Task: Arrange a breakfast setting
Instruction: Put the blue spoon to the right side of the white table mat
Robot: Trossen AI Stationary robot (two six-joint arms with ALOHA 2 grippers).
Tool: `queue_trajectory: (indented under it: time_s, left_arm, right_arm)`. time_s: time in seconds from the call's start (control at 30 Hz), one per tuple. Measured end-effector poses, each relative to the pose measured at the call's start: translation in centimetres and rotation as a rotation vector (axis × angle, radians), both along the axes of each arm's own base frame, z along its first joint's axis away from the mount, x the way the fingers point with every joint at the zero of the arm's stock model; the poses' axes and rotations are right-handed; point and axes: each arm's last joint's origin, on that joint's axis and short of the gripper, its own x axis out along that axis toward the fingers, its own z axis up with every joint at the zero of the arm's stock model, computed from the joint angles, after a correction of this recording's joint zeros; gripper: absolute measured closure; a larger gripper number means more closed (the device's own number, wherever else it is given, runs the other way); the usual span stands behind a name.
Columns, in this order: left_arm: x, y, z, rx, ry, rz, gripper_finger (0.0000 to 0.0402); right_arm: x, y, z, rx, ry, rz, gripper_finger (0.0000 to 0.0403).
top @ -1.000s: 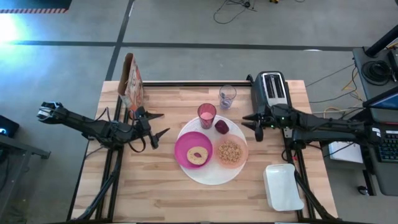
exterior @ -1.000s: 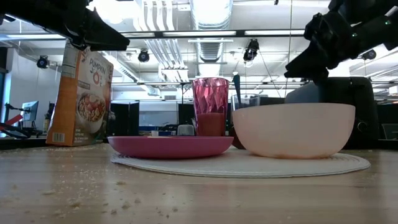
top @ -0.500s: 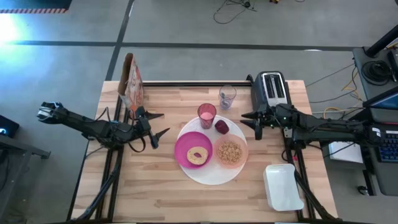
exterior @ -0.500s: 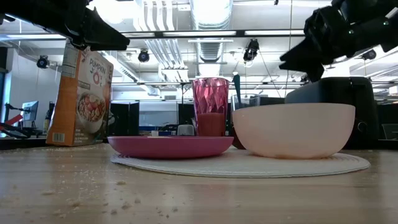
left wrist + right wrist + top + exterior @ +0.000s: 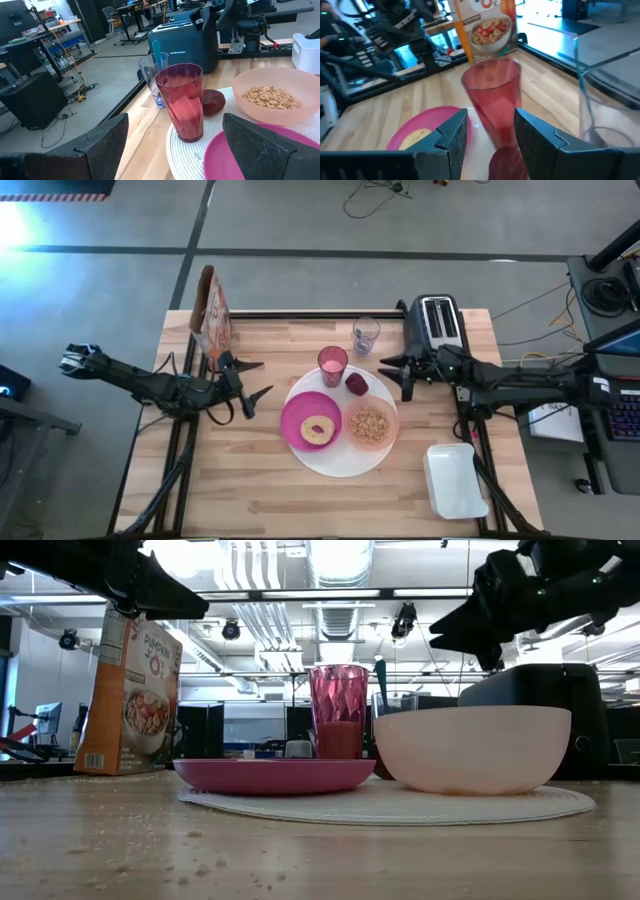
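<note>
The large white plate (image 5: pixel 340 465) lies mid-table. On it rest the magenta plate (image 5: pixel 300 412) with the bagel (image 5: pixel 319 429), the peach bowl (image 5: pixel 371 426) holding cereal, and the dark red fruit (image 5: pixel 356 383). The pink cup (image 5: pixel 332 365) stands at the white plate's far edge. My left gripper (image 5: pixel 256 380) is open and empty, left of the plates, above the table. My right gripper (image 5: pixel 392 376) is open and empty, right of the fruit, above the table; its wrist view faces the cup (image 5: pixel 492 100).
A cereal box (image 5: pixel 211 313) stands at the far left. A clear glass with a blue utensil (image 5: pixel 366 334) stands beyond the cup. A black toaster (image 5: pixel 436 322) is at the far right, a white open container (image 5: pixel 453 479) at the near right. Crumbs dot the near table.
My right gripper has moved toward the table's left, closer to the fruit and the pink cup, staying above the table. My left gripper and the setting have kept still.
</note>
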Motion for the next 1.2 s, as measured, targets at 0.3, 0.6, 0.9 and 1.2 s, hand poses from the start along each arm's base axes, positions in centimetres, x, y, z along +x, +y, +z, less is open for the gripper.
queue_trajectory:
  time_s: [0.3,0.6,0.9,1.2]
  left_arm:
    - [0.0,0.0,0.0,0.02,0.011,-0.004,0.0096]
    - [0.0,0.0,0.0,0.023,0.012,-0.005,0.0096]
    - [0.0,0.0,0.0,0.023,0.017,-0.006,0.0096]
    - [0.0,0.0,-0.1,0.025,0.025,-0.007,0.0096]
  right_arm:
    - [3.0,-1.0,1.2,-0.009,0.049,-0.055,0.0261]
    - [6.8,-2.3,2.8,-0.024,0.096,-0.133,0.0257]
    - [8.7,-3.4,4.1,-0.038,0.215,-0.261,0.0207]
    - [8.4,-3.8,4.5,-0.049,0.251,-0.396,0.0195]
